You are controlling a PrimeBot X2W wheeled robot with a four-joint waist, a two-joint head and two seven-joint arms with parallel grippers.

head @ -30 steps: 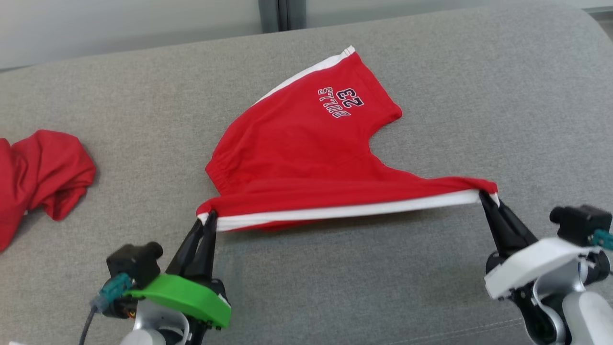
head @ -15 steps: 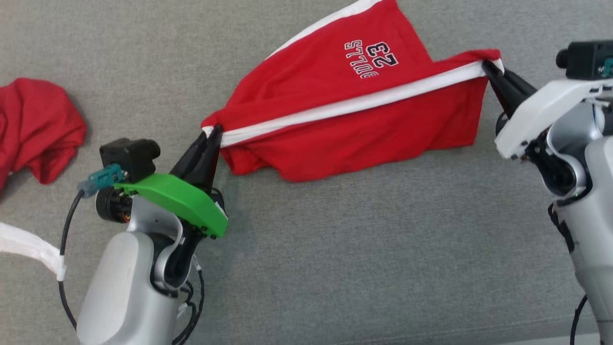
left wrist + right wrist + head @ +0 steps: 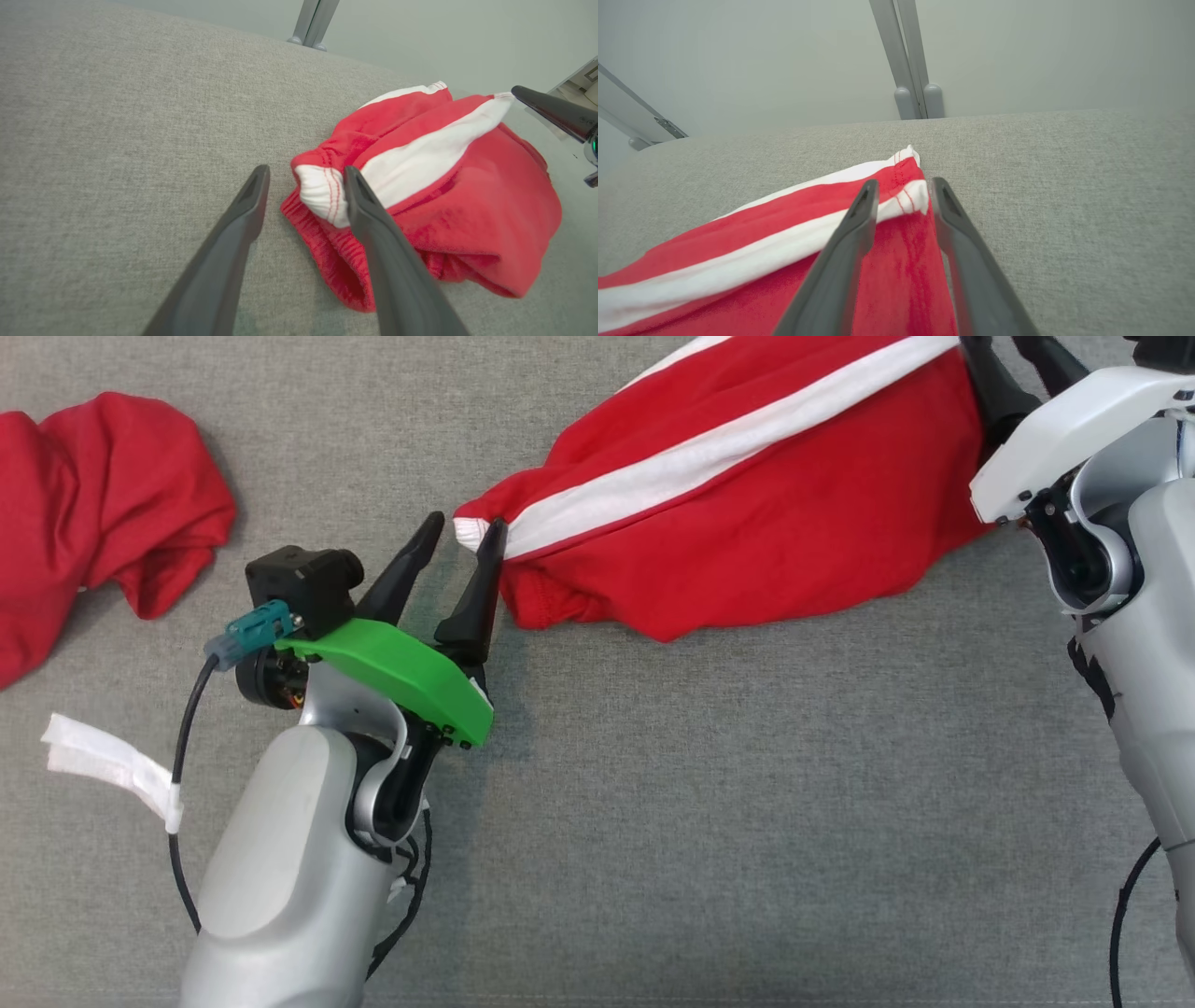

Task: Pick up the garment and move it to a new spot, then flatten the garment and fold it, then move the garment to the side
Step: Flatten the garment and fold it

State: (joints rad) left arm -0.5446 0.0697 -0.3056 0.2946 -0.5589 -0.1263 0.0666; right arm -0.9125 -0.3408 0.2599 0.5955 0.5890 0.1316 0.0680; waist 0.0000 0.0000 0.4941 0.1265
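Grey woven cloth covers the counter (image 3: pixel 700 821) under both my arms. On it my left claw (image 3: pixel 467 520) stands wide open and grips nothing. The white, red-stitched corner of the garment (image 3: pixel 775 513) lies in the gap between its two fingers, against the right-hand one. My right claw (image 3: pixel 904 182) is parted too, less widely. The far white corner of the garment sits loose between its fingers, and I cannot tell whether either finger presses on it.

The garment is a pair of red shorts with a broad white stripe (image 3: pixel 709 457) running from one claw to the other. It lies slack and doubled over on the counter, with a bunched red hem below the stripe near my left claw.

A green cover (image 3: pixel 392 672) caps my left wrist and a white one (image 3: pixel 1064 420) caps my right. A black cable (image 3: pixel 182 728) loops off the left wrist, with a white strip (image 3: pixel 107 765) tied to it that lies on the counter.

Further to my left sits a second, crumpled red cloth (image 3: pixel 103 495), well apart from the shorts.

Past the counter's far edge the right wrist view shows a pale wall (image 3: pixel 738 56) and a grey upright post (image 3: pixel 910 56).
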